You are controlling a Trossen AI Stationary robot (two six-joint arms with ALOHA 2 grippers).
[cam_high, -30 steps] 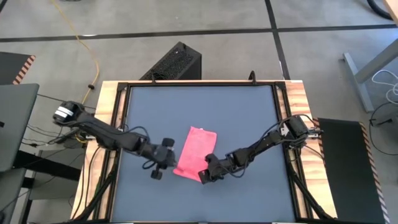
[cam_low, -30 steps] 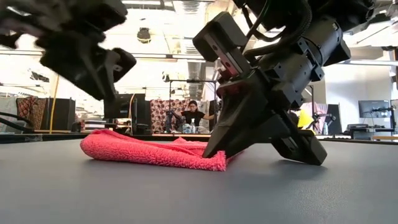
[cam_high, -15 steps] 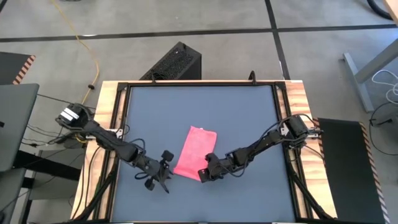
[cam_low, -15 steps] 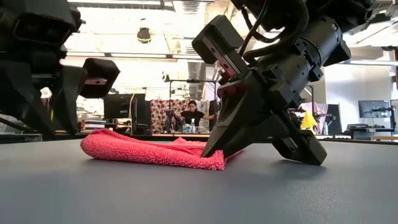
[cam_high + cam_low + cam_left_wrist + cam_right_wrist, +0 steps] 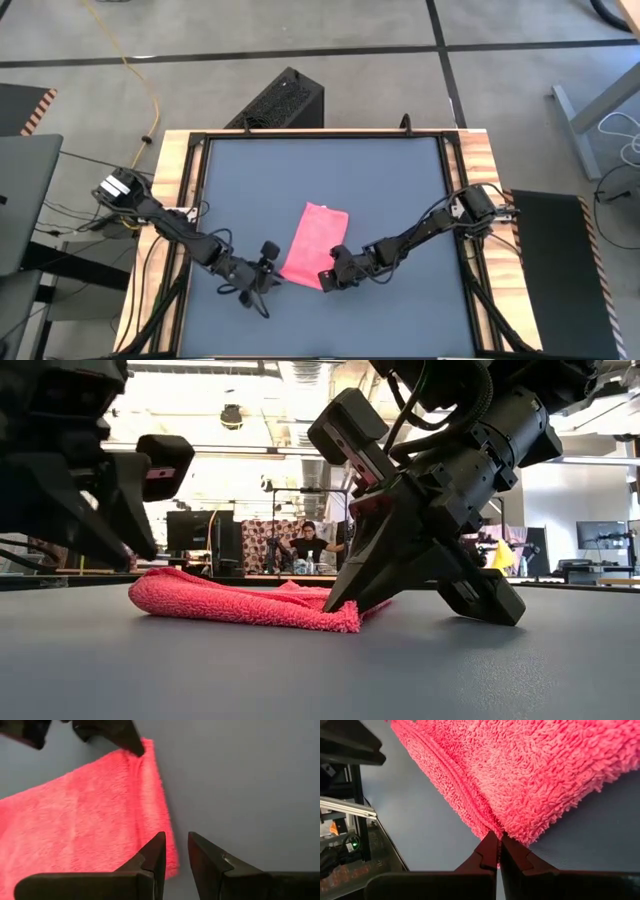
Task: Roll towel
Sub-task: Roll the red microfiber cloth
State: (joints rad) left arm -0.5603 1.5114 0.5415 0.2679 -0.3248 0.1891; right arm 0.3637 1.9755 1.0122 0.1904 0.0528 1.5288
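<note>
The pink-red towel [image 5: 314, 243] lies on the dark table as a folded strip, one short end toward the near edge. My right gripper [image 5: 325, 281] is shut on its near right corner. My left gripper [image 5: 267, 285] hovers at the near left corner [image 5: 170, 862], fingers a little apart, one finger over the towel's edge and one over bare table. In the low view it stands above the towel's left end [image 5: 150, 592] and I see no touch. The white tag does not show. My right gripper pinches the towel's near right corner [image 5: 492, 822] between its two shut fingertips. The fingers slant down from the table's right side [image 5: 345, 600]. Several stacked edges show at the pinch. The towel lies flat, and the held corner is on or just off the table.
The table's black frame and wooden side rails [image 5: 172, 170] border the mat. A black box [image 5: 283, 100] stands on the floor beyond the far edge. Bare mat lies on all sides of the towel. A person [image 5: 310, 543] sits far back in the room.
My left gripper has gone from beside the towel's left edge toward the table's near edge and down, turning to face the towel's near left corner. My right gripper and the towel have kept still.
</note>
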